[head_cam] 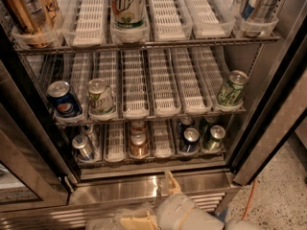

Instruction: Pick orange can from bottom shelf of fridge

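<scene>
Right, the orange can (pixel 138 145) stands upright at the front of the middle lane on the bottom shelf (pixel 162 142) of the fridge (pixel 120 188), seen from above & in front. It's a small can w/ a copper-orange body & a silver lid, pull tab facing up; label text is too small to read. A 2nd copper can (pixel 138 127) stands just behind it in the same lane, touching or nearly so, can't tell which. White slotted lanes run either side of it. Further left is a silver can (pixel 82 147) at the front w/ another behind it. To the right are a blue can (pixel 190 141) then a green can (pixel 214 138), each w/ one more behind. This shelf is the dimmest of the three racks. Mid rack: Pepsi can (pixel 64 99) & a pale can (pixel 100 97) at left, a lime can (pixel 230 88) far right. Top rack: 7UP can (pixel 127 6) at centre, gold can (pixel 26 6) far left. The gripper (pixel 170 182) is low at btm centre, outside the fridge, in front of the steel sill. It's below & slightly right of the orange can, well apart from it, pointing up toward the shelf. Nothing is seen in its grasp; how far the claw is open I can't tell. The white arm (pixel 184 214) fills the btm edge.
</scene>
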`<state>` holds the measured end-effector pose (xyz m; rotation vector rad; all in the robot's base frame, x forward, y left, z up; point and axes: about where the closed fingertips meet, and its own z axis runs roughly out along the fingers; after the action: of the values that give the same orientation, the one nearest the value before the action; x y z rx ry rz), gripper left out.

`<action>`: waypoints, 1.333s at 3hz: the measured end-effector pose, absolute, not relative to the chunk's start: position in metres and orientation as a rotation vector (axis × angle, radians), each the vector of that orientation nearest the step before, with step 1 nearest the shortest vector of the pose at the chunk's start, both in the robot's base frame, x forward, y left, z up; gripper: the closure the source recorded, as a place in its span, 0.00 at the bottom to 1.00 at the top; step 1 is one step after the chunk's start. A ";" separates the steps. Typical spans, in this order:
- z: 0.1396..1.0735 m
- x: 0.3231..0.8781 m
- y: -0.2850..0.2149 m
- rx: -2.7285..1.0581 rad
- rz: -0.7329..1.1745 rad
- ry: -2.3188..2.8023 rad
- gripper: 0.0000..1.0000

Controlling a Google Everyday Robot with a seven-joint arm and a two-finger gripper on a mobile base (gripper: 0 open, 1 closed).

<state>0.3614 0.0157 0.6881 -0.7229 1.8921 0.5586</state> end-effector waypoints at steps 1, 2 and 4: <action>0.688 0.361 0.016 -0.723 0.559 1.892 0.00; 0.683 0.364 0.017 -0.716 0.566 1.911 0.00; 0.647 0.376 0.015 -0.660 0.619 1.993 0.00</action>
<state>0.3755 0.0154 0.6467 -0.6601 1.9933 0.6189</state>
